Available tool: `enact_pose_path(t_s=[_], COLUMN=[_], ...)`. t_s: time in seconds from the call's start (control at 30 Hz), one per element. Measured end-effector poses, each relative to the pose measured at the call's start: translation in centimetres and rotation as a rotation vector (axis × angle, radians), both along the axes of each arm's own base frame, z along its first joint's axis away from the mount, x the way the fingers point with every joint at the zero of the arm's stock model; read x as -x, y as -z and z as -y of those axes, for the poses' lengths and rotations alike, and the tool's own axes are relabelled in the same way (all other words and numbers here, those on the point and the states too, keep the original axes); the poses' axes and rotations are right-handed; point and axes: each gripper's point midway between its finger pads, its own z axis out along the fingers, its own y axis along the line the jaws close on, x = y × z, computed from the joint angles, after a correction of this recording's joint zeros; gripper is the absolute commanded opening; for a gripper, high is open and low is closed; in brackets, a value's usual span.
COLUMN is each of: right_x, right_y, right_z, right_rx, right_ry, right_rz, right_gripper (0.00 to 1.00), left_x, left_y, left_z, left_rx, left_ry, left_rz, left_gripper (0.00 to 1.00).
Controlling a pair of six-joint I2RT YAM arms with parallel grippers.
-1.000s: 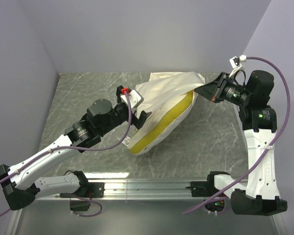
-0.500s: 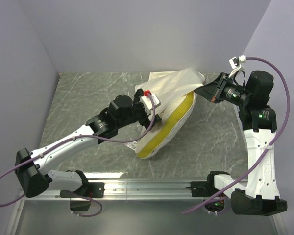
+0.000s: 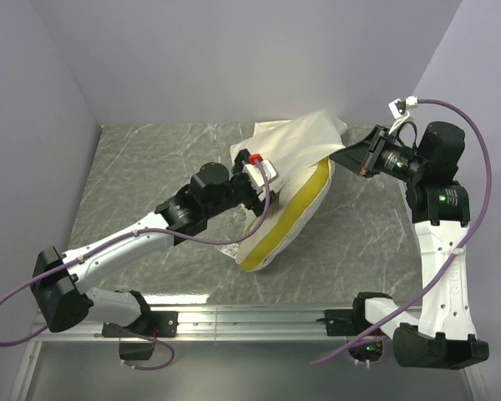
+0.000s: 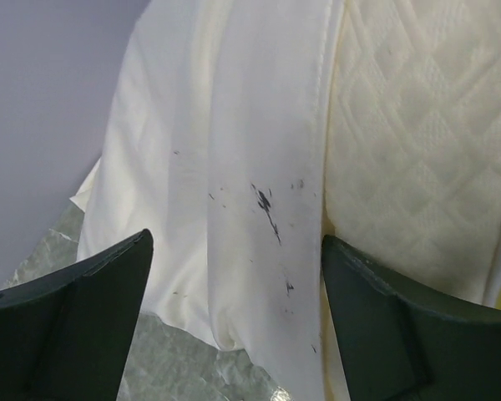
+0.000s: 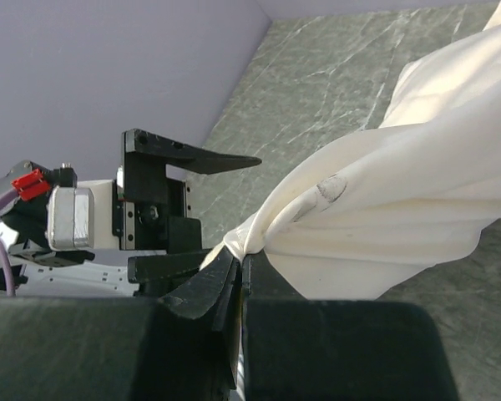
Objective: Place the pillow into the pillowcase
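Observation:
The pillow (image 3: 290, 219), cream with a yellow-green band, stands tilted on its edge at mid-table. Its quilted face shows in the left wrist view (image 4: 422, 150). The pillowcase (image 3: 299, 144) drapes over the pillow's far top and left side. My right gripper (image 3: 344, 155) is shut on a bunched corner of the pillowcase (image 5: 401, 184) and holds it raised; its jaws (image 5: 239, 266) are pinched together on the fabric. My left gripper (image 3: 265, 199) is open against the pillow's left side. Its fingers (image 4: 75, 322) straddle a hanging fold of the pillowcase (image 4: 234, 167), with the gripper's gap (image 4: 234, 322) over that fold.
The grey marbled table (image 3: 142, 167) is walled by lilac panels at the back and sides. A metal rail (image 3: 250, 317) with the arm bases runs along the near edge. My open left gripper also shows in the right wrist view (image 5: 179, 209).
My left arm has reached forward and right, pushing into the pillow's left side. The pillow has shifted slightly right. My right gripper keeps its hold on the pillowcase corner.

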Motion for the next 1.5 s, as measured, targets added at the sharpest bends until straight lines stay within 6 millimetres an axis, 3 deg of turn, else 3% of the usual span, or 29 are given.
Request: enact_pose_path(t_s=[0.2, 0.37, 0.43, 0.63, 0.7, 0.8, 0.9, 0.93, 1.0, 1.1, 1.17, 1.3, 1.37, 1.4, 1.43, 1.5], right_x=[0.3, 0.5, 0.5, 0.9, 1.1, 1.2, 1.2, 1.2, 1.1, 1.0, 0.5, -0.8, -0.8, -0.7, -0.3, 0.6], right_y=[0.2, 0.1, 0.0, -0.7, -0.5, -0.5, -0.5, -0.5, -0.3, -0.2, -0.8, -4.2, -6.6, -7.4, -7.9, -7.7], right_z=[-0.3, -0.4, -0.5, -0.9, -1.0, -1.1, -1.1, -1.1, -0.9, 0.0, 1.1, 3.3, 3.5, 3.2, 2.9, 1.8], right_rx=[-0.017, -0.029, -0.042, -0.077, -0.085, -0.094, -0.093, -0.09, -0.072, -0.041, -0.023, -0.007, -0.002, -0.001, -0.002, -0.003], right_ry=[-0.028, -0.029, -0.033, -0.05, -0.058, -0.061, -0.06, -0.057, -0.05, -0.016, 0.023, 0.083, 0.072, 0.052, 0.036, -0.003], right_rz=[-0.01, -0.02, -0.027, -0.038, -0.051, -0.063, -0.062, -0.06, -0.055, -0.061, -0.048, 0.027, 0.099, 0.138, 0.162, 0.186], right_gripper=[0.0, 0.0, 0.0, 0.0, 0.0, 0.0, 0.0, 0.0, 0.0, 0.0, 0.0, 0.0, 0.0, 0.0, 0.0, 0.0], left_x=[-1.3, -2.5, -2.6, -0.6, 0.1, 0.7, 1.2, 1.4, 1.2, -0.2, -2.3, -6.6, -7.8, -8.0, -7.7, -7.0], left_y=[-1.1, 1.1, 3.7, 14.6, 15.8, 15.8, 15.4, 15.3, 14.8, 11.9, 7.1, -8.4, -16.5, -19.2, -20.4, -20.4], left_z=[0.7, 1.0, 0.3, -3.8, -4.7, -5.5, -6.4, -6.8, -8.1, -10.6, -12.7, -15.9, -16.9, -17.4, -17.6, -18.1], left_rx=[0.016, -0.031, -0.079, -0.288, -0.307, -0.299, -0.286, -0.285, -0.268, -0.206, -0.127, 0.054, 0.144, 0.18, 0.205, 0.24], left_ry=[-0.024, -0.06, -0.083, -0.134, -0.141, -0.15, -0.161, -0.159, -0.16, -0.152, -0.169, -0.123, -0.059, -0.025, 0.0, 0.014], left_rz=[0.036, 0.037, 0.017, -0.125, -0.151, -0.161, -0.178, -0.192, -0.238, -0.328, -0.334, -0.221, -0.136, -0.104, -0.108, -0.174], left_gripper=[0.82, 0.75, 0.72, 0.61, 0.57, 0.46, 0.18, 0.0, 0.0, 0.0, 0.0, 0.0, 0.0, 0.0, 0.0, 0.0])
